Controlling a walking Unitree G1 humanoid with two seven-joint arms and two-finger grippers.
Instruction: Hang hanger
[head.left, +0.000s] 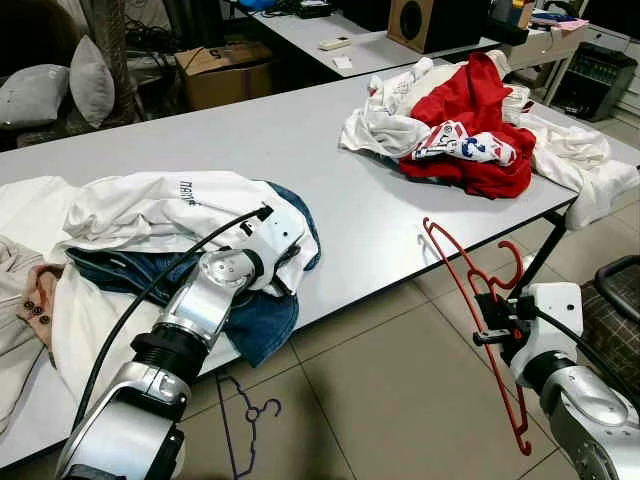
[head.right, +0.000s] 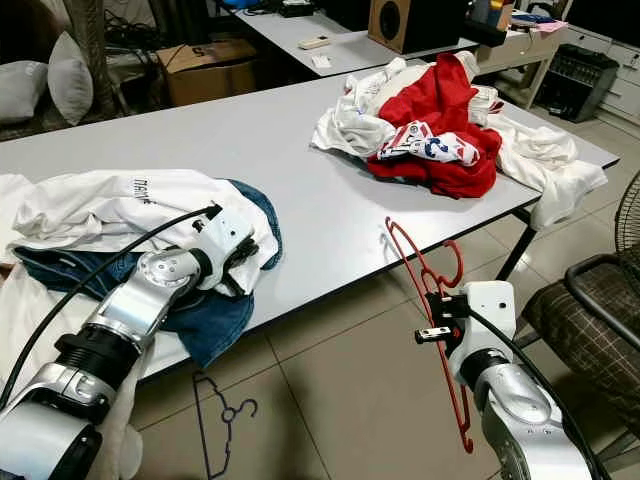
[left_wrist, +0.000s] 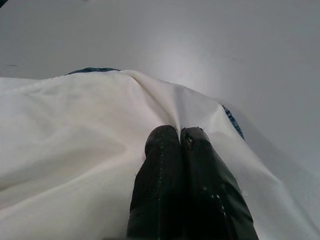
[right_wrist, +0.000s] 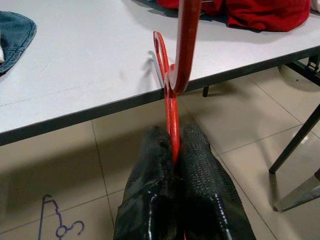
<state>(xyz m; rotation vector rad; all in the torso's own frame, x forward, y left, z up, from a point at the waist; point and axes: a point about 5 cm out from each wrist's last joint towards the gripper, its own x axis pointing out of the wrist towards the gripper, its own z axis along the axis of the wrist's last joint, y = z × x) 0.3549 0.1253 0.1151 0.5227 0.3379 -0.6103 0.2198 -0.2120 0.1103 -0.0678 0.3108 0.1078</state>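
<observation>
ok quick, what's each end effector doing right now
Left end effector: closed, pinching a fold of the white shirt on the table.
Right end effector: closed on the red hanger, held off the table edge.

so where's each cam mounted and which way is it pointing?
Left eye: head, down at the table; both silver arms show.
Right eye: same scene, same arms.
Left wrist: along the left gripper, pinching white cloth.
Right wrist: along the right gripper, clamping the red hanger.
Shared: hanger, table edge.
</observation>
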